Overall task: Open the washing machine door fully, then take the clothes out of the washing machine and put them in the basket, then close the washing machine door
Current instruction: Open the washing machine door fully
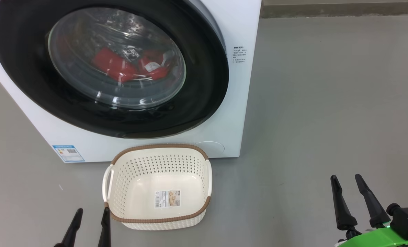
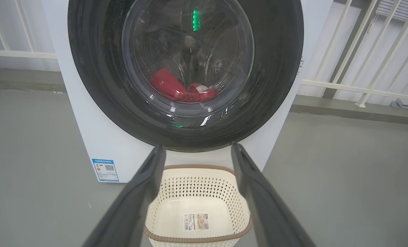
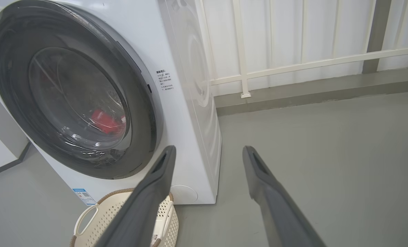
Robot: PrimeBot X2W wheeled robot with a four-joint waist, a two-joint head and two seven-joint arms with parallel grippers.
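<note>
No word or number is clear enough to read. The washing machine has a blue label low on the left of its front, with a QR code and tiny print. To the right of the door is a short block of grey characters, too small to read. The bottom of the basket carries a paper label with a barcode and a small picture.
</note>
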